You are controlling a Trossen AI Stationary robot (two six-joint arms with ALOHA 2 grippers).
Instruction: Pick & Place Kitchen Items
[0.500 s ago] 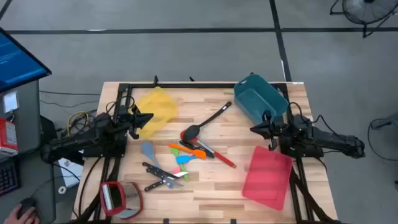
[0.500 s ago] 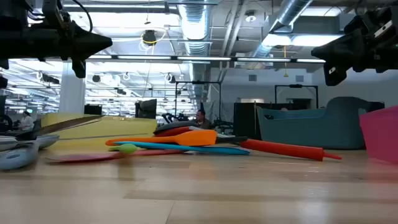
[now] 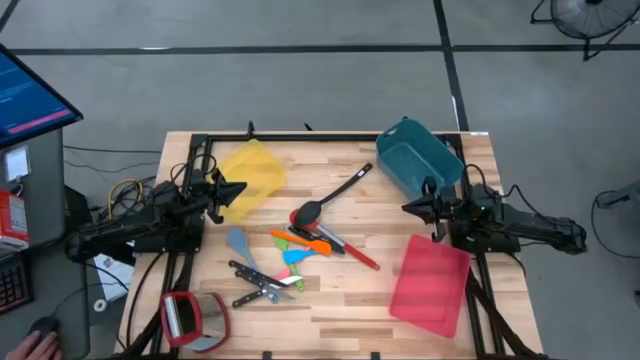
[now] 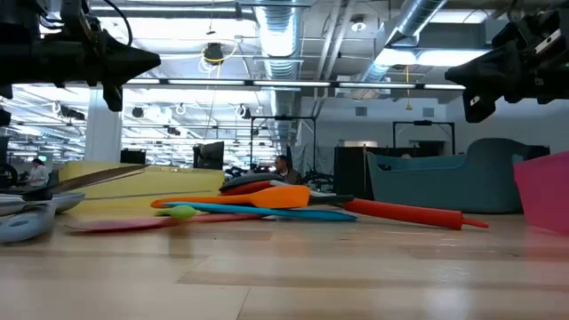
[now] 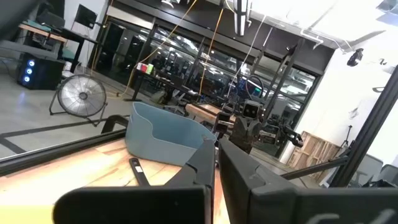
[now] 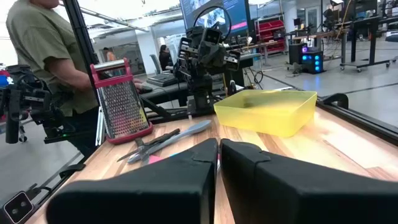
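Both arms reach in level from the sides of the bench (image 3: 330, 305), well above its top. The left gripper (image 3: 238, 188) has its fingers pressed together, empty, pointing toward the middle beside the yellow bin (image 3: 252, 176). The right gripper (image 3: 408, 206) is likewise closed on nothing, aimed inward between the teal bin (image 3: 418, 160) and the red bin (image 3: 430, 284).

The kitchen items (image 3: 300, 240) lie in a loose heap on the bench between the two grippers, apart from both. Nearest the front edge are the black-handled knives (image 3: 258, 283) and the grey-blue spoon (image 3: 240, 244); then the small orange spatula (image 3: 305, 243) and red-handled tool (image 3: 355, 255); farthest back, the black ladle (image 3: 330, 198). The heap overlaps, so single pieces are hard to separate. A red-framed grater (image 3: 183, 318) lies at the front left corner.
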